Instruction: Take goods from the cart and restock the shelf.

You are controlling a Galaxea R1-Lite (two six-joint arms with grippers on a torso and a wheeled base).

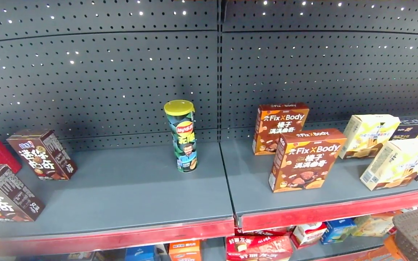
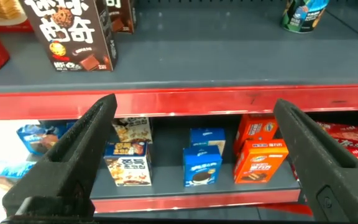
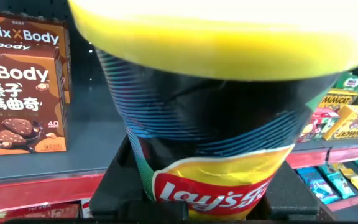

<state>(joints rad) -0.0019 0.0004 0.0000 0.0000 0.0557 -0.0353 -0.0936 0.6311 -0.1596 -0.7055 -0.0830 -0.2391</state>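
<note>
A tall, dark cardboard chip can with a yellow plastic lid is clamped in the right gripper, whose black fingers press on either side of the tube. A matching yellow-lidded can stands upright mid-way along the grey metal shelf board. At its 3 o'clock are brown-orange cardboard snack boxes, and at its 9 o'clock dark brown cookie boxes. The left gripper is spread wide and holds nothing, facing the shelf's red front edge.
</note>
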